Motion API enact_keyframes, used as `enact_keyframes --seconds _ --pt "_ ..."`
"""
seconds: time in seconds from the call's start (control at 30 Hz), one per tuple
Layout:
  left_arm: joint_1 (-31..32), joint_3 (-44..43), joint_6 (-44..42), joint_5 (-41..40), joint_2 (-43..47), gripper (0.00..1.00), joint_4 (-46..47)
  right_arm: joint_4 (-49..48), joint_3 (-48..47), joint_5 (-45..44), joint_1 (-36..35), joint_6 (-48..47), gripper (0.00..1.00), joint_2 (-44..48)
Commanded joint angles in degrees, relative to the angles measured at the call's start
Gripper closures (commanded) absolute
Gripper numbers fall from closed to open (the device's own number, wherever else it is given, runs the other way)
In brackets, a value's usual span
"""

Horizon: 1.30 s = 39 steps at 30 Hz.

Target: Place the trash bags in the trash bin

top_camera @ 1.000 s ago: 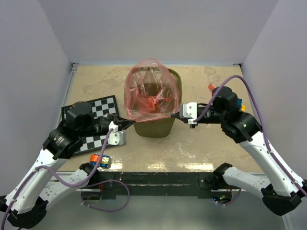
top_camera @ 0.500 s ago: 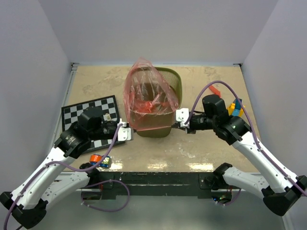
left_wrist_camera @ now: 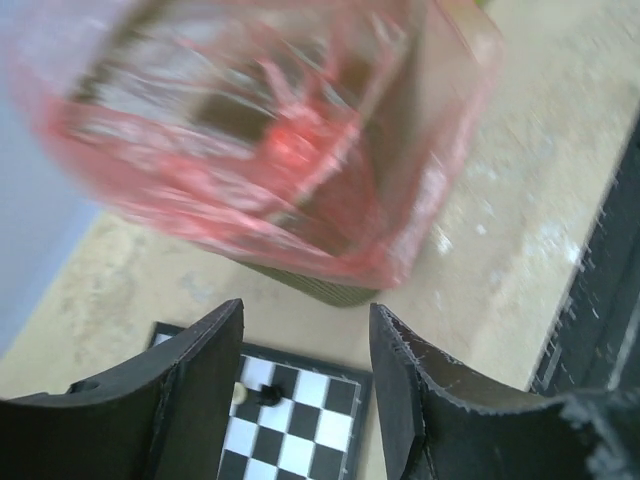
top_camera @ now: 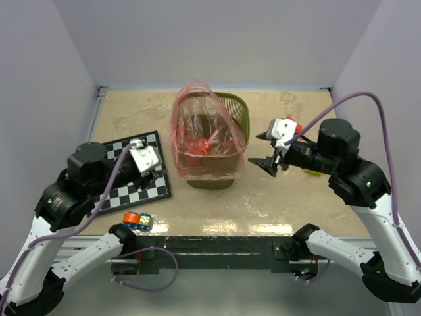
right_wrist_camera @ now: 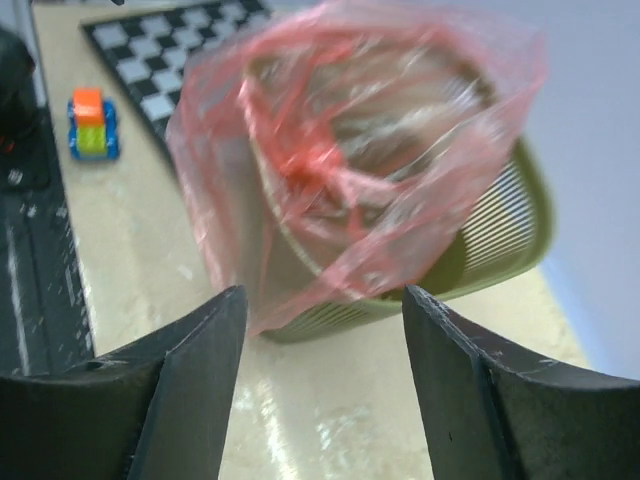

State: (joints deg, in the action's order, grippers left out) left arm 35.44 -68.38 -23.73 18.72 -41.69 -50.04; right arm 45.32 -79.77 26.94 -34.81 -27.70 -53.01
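Note:
A translucent red-pink trash bag (top_camera: 200,141) is draped over the near half of the olive-green mesh trash bin (top_camera: 235,112), its film hanging down the bin's outer walls. The left wrist view shows the bag (left_wrist_camera: 280,140) blurred above the bin's base (left_wrist_camera: 320,287). The right wrist view shows the bag (right_wrist_camera: 340,150) over the bin's rim (right_wrist_camera: 515,235). My left gripper (top_camera: 156,172) (left_wrist_camera: 305,312) is open, left of the bin and apart from it. My right gripper (top_camera: 264,151) (right_wrist_camera: 322,297) is open to the right of the bin, with nothing between its fingers.
A black-and-white chessboard (top_camera: 126,143) (left_wrist_camera: 290,420) (right_wrist_camera: 180,40) lies under my left arm. A small orange, green and blue toy block (top_camera: 137,220) (right_wrist_camera: 92,122) sits near the table's front edge. A red object (top_camera: 294,122) peeks out behind my right wrist.
Both grippers were shut on the bag's lower edges at the bin's sides. They have opened, let go and pulled back outward. The bag stays draped over the bin.

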Motion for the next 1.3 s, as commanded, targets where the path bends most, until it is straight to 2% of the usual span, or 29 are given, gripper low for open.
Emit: enact_keyframes --seconds 0.0,0.13,0.23,0.43,0.57,0.73,0.77,0.87,1.0,1.27 --pt "-3.35 -7.21 13.77 -10.97 -3.12 0.4 5.54 -5.21 -5.14 -3.57 0.35 8.8 0.29 -2.61" --pt "-8.09 -7.38 21.68 -15.28 -10.06 0.38 15.74 -13.14 -6.1 -3.28 0.35 12.05 0.21 -10.33" --pt "-12.49 -9.48 27.58 -16.69 -15.95 0.38 18.22 -16.83 -9.43 -6.28 0.35 14.25 0.17 -15.88" --pt "-12.94 -11.34 32.24 -10.82 -20.27 0.41 21.83 -18.25 -11.9 -7.34 0.18 15.75 0.14 -20.81" --pt "-13.2 -9.32 33.22 -6.34 -20.71 0.47 21.48 -18.08 -9.63 -11.98 0.09 16.89 0.19 -20.9" --pt "-13.29 -7.3 32.17 -6.24 -20.62 0.7 20.95 -15.89 -8.03 -16.74 0.09 15.4 0.37 -22.3" --pt "-13.29 -7.03 32.25 -6.15 -20.62 0.73 21.04 -15.53 -7.95 -16.66 0.09 15.57 0.38 -22.66" --pt "-13.29 -6.51 32.51 -6.15 -20.62 0.74 21.12 -16.93 -6.81 -16.3 0.09 16.19 0.38 -21.96" --pt "-13.38 -6.24 32.78 -6.33 -20.8 0.64 21.22 -16.84 -7.24 -15.87 0.09 16.8 0.36 -22.13" --pt "-13.56 -5.01 32.51 -4.66 -20.71 0.83 22.09 -16.76 -7.33 -13.67 0.09 17.51 0.32 -22.75"
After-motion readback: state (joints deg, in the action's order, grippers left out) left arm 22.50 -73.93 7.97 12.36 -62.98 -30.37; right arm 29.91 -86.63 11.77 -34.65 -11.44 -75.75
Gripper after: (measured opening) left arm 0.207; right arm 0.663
